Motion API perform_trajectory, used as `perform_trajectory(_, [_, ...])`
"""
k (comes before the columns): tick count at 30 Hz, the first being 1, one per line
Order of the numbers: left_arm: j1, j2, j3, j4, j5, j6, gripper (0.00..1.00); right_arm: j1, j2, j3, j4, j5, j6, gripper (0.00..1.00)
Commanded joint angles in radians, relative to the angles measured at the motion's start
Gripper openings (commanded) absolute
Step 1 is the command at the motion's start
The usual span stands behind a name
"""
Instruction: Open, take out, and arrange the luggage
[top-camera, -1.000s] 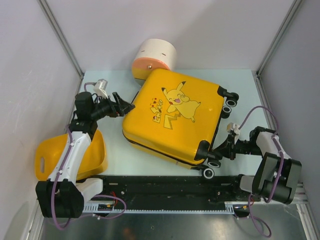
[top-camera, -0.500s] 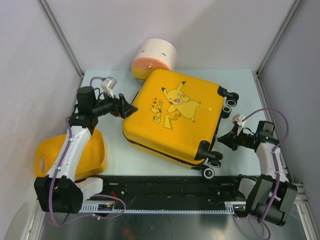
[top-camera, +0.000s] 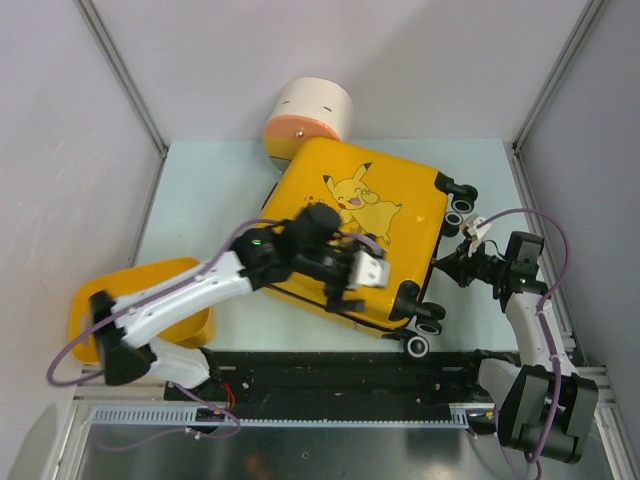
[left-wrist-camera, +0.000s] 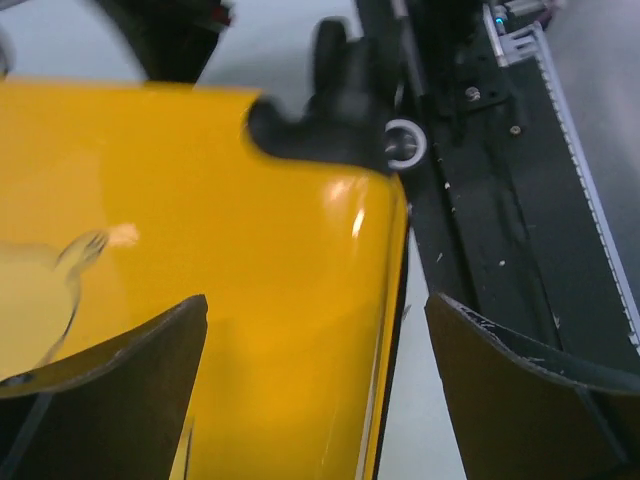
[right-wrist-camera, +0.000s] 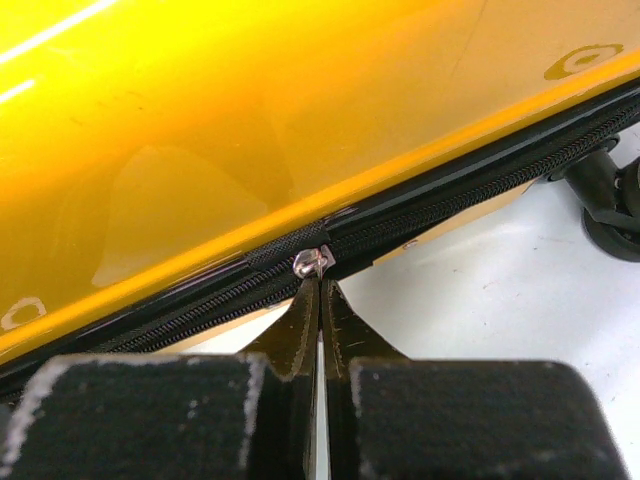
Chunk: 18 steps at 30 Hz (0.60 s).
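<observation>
Right end effector closed at the zipper pull, plain only wrist-side; left end effector agape over luggage.

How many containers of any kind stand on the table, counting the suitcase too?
3: the luggage in the middle, a yellow tub at the near left under the left arm, and a cream-and-orange cylinder at the far edge behind the luggage. The closed luggage may hide more.

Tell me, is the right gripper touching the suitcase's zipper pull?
Touching. The right wrist view shows the right gripper shut, its tips pinching the silver zipper pull on the suitcase, with no gap between them.
</observation>
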Motion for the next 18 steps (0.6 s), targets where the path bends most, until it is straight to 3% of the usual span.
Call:
perform_trajectory(1, [-0.173,0.156,0.16,-0.039,-0.136,0.166,1.0,0.04,-0.06,0.0,0.119,0.05,0.082,0.0])
perform_trajectory(9, [-0.383,0.394,0.363,-0.036,-0.291,0.209,1.0,0.046,-0.082,-0.01,0.105,0.062,0.097,0.0])
perform_trajectory(18, [-0.402,0.574,0.454,-0.036,-0.323,0.162,0.96,0.051,-0.082,-0.01,0.101,0.05,0.074,0.0])
